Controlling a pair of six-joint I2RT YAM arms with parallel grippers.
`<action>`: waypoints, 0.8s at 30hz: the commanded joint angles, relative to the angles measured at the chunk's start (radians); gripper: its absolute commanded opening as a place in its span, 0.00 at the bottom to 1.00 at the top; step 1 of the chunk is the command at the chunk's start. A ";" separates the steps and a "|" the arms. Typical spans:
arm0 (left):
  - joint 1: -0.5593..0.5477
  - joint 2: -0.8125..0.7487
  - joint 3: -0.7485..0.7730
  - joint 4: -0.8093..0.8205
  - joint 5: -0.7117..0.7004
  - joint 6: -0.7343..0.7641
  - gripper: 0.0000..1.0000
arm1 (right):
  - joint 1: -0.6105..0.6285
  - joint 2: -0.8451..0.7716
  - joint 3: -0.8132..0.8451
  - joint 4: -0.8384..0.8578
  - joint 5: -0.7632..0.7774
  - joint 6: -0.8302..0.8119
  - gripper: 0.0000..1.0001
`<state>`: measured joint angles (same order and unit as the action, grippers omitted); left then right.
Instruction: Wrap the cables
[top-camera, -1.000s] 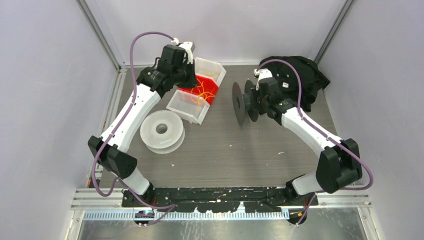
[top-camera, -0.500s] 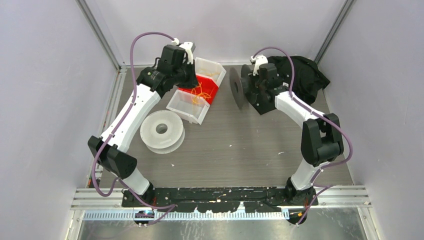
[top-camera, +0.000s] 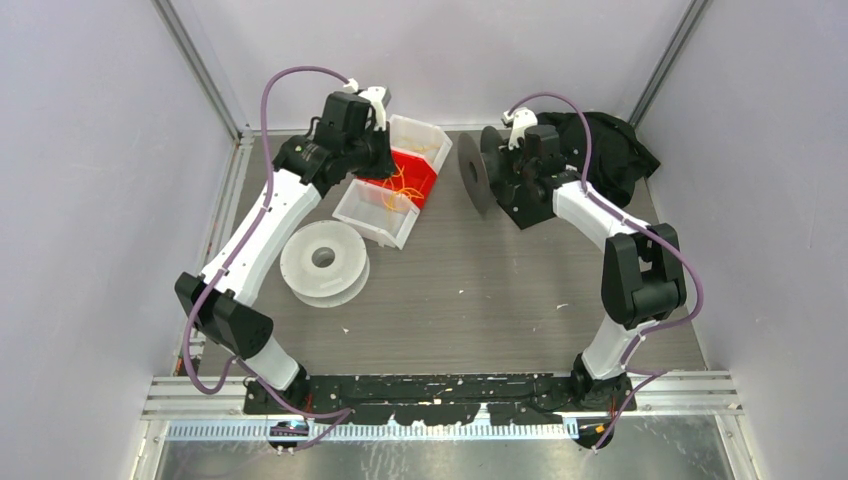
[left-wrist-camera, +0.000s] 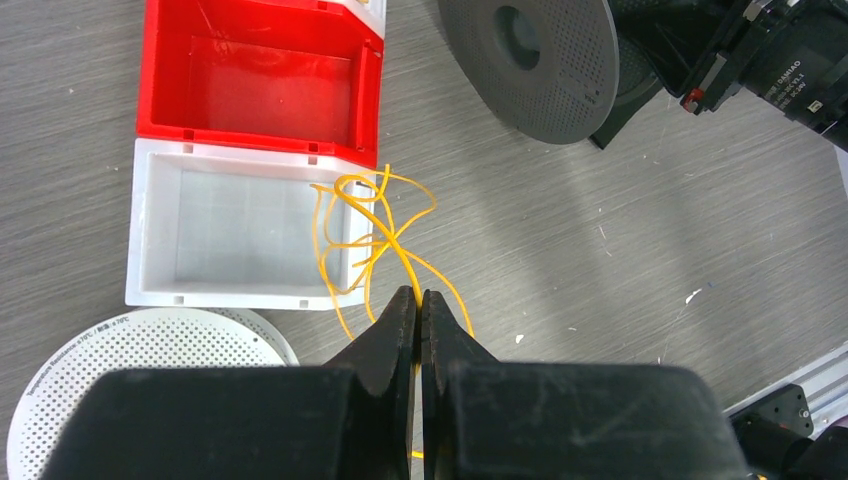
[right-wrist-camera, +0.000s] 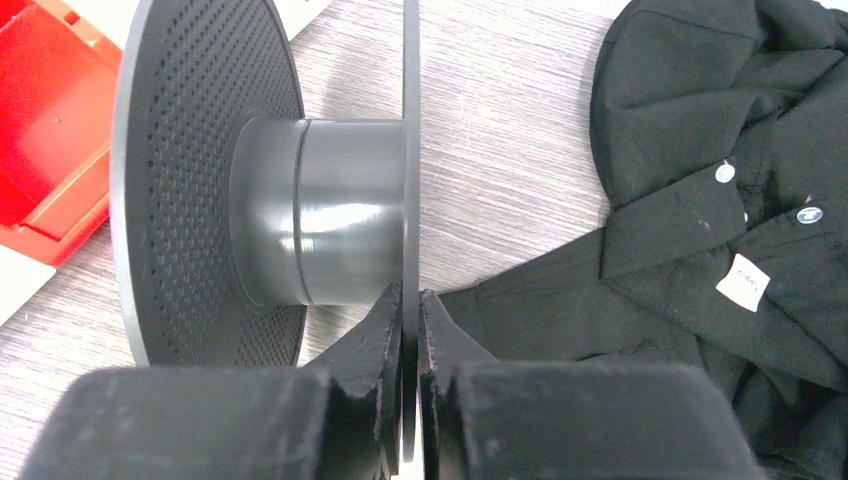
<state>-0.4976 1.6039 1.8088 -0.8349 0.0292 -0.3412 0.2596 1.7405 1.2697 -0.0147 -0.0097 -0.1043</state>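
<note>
Left gripper (left-wrist-camera: 419, 298) is pinching the cables (left-wrist-camera: 387, 237) tight between its closed fingertips, and the thin yellow-orange strands are spilling out just ahead of the tips in a few loose, tangled loops. Those loops are crossing the nearest corner of a white bin (left-wrist-camera: 135, 220) that is sitting ahead of this gripper and to its left. From here I cannot tell whether the strands are dangling above that corner or resting on its rim, and most of the cord is showing over the grey table (left-wrist-camera: 600, 250) rather than inside the bin. A red bin (left-wrist-camera: 150, 70) is butting against the white one on its far side, further ahead of the gripper. Close on the gripper's left, a white spool (left-wrist-camera: 130, 350) is lying flat on the table. Across the table, the right gripper (right-wrist-camera: 411, 300) is clamping the thin rim of one flange of a dark grey spool (right-wrist-camera: 330, 235), holding it on edge. The spool's hub is sticking out to the left of the fingers, towards its other, perforated flange. A crumpled black garment (right-wrist-camera: 700, 200) is lying just to the right of that gripper.
</note>
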 joint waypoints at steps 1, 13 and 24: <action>-0.001 -0.047 -0.008 0.035 0.023 -0.007 0.01 | -0.003 -0.043 0.001 0.056 0.002 -0.015 0.15; -0.001 -0.040 -0.014 0.047 0.063 -0.022 0.00 | -0.002 -0.154 -0.035 0.046 0.124 -0.020 0.35; -0.002 -0.033 -0.014 0.067 0.092 -0.029 0.01 | -0.002 -0.385 -0.012 -0.032 0.115 0.029 0.54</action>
<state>-0.4976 1.6032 1.7931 -0.8238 0.0883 -0.3637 0.2596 1.4826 1.2243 -0.0463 0.1070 -0.1089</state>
